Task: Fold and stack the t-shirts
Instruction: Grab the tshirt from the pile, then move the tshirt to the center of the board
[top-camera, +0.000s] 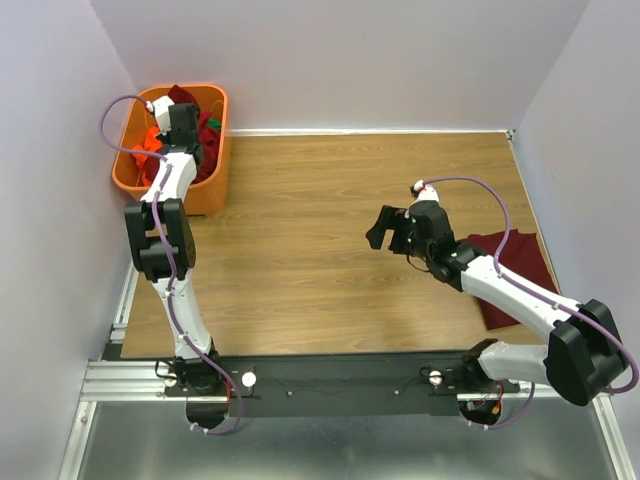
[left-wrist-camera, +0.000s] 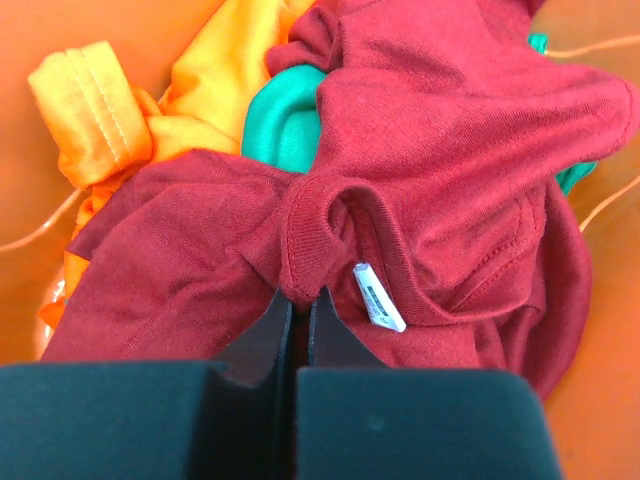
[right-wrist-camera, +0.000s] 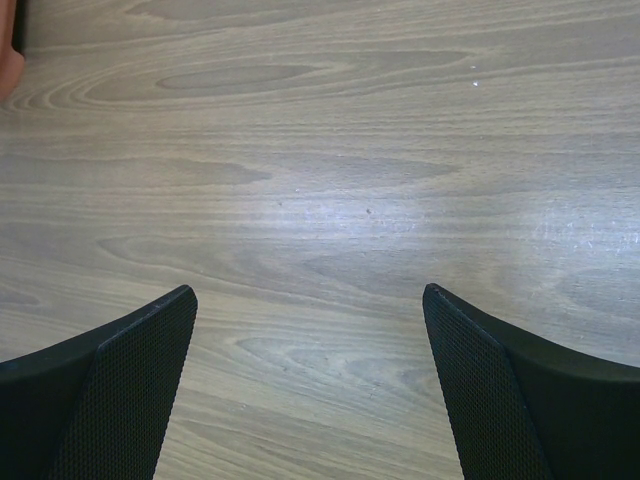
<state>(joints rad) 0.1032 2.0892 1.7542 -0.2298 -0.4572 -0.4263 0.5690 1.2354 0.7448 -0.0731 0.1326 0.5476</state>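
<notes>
A crumpled maroon t-shirt (left-wrist-camera: 440, 150) with a small white neck label (left-wrist-camera: 379, 297) lies in the orange basket (top-camera: 212, 188). My left gripper (left-wrist-camera: 298, 300) is down in the basket, shut on the shirt's neckband next to the label. In the top view the left gripper (top-camera: 183, 128) sits over the basket. A folded maroon t-shirt (top-camera: 520, 272) lies flat at the table's right edge, partly under my right arm. My right gripper (top-camera: 379, 228) is open and empty above bare wood near the table's middle; its fingers (right-wrist-camera: 130, 380) frame only the tabletop.
A bright orange garment (left-wrist-camera: 140, 110) and a green garment (left-wrist-camera: 285, 115) lie under and beside the maroon shirt in the basket. The basket stands at the table's far left corner against the wall. The basket's corner (right-wrist-camera: 8, 50) shows in the right wrist view.
</notes>
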